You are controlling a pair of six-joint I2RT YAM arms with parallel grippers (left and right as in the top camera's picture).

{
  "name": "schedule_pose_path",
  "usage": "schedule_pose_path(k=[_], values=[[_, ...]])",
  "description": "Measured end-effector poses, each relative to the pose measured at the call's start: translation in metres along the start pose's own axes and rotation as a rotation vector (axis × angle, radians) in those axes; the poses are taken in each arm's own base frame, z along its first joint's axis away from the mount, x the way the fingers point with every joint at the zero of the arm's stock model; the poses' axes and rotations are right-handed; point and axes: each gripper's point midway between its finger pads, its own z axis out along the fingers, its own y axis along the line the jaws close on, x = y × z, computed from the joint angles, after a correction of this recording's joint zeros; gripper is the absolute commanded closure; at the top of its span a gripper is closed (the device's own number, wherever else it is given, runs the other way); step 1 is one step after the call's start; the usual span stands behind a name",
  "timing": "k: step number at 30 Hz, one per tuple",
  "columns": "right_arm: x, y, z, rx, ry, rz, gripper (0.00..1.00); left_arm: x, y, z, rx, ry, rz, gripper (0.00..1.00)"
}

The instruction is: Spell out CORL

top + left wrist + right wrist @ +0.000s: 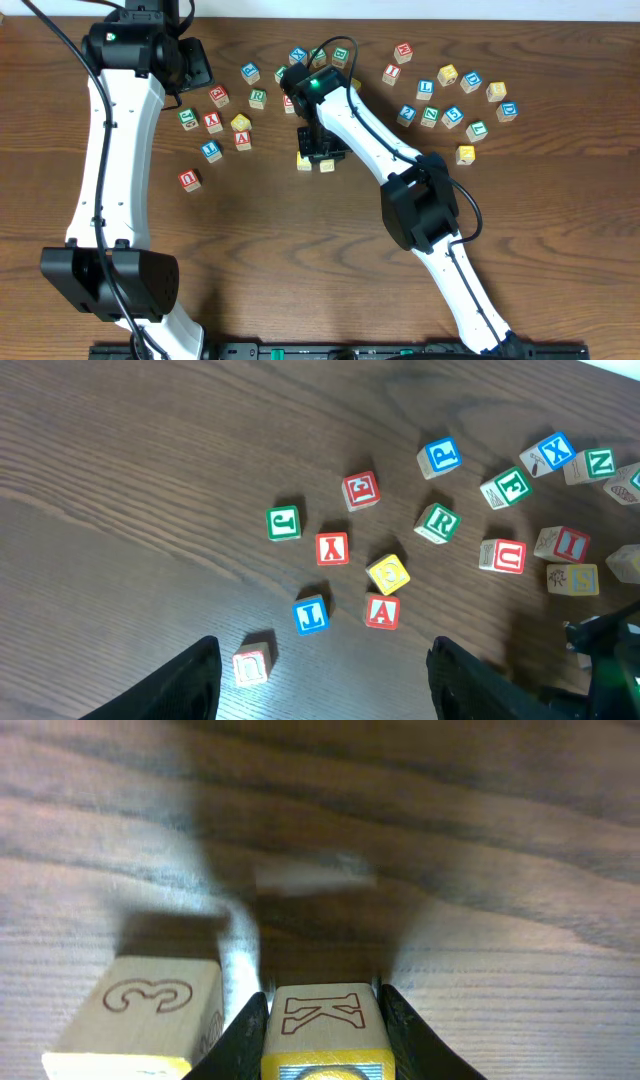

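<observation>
dark wood table [290,265] | left gripper [322,655] spread, empty | right gripper [325,1005] clamps yellow cube [325,1045]

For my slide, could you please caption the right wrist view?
Right gripper clasps a K-faced cube beside a 3-faced cube.

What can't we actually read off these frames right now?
- Right wrist: the top faces of the K cube and the 3 cube are cut off by the bottom edge.
- Overhead: whatever sits between the fingers of the right gripper is partly covered by the gripper body.
- Left wrist: the letter on the pale cube near the left gripper is blurred, and cubes at the right edge are cropped.
</observation>
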Motion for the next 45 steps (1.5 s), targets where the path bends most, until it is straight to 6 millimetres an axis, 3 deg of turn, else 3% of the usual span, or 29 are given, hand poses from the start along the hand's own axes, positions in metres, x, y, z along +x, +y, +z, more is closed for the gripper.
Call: schedule_pose_path(k=[7, 18, 28, 34, 45], values=[[-0.004, 0.000, 0.000, 0.004, -0.022, 0.018, 0.65, 0.000, 0.000, 0.000, 0.000, 0.000, 0.000, 0.35], [-0.001, 0.003, 0.000, 0.005, -0.012, 0.015, 0.71, 0.000, 0.000, 0.000, 0.000, 0.000, 0.000, 0.35], [0.008, -0.005, -0.004, 0.015, 0.028, 0.025, 0.67, 0.000, 0.000, 0.000, 0.000, 0.000, 0.000, 0.35], [0.003, -0.009, -0.024, -0.019, 0.003, 0.043, 0.59, 0.000, 0.000, 0.000, 0.001, -0.001, 0.000, 0.35], [-0.006, -0.016, -0.081, -0.082, -0.105, 0.042, 0.59, 0.000, 0.000, 0.000, 0.001, -0.001, 0.000, 0.35]])
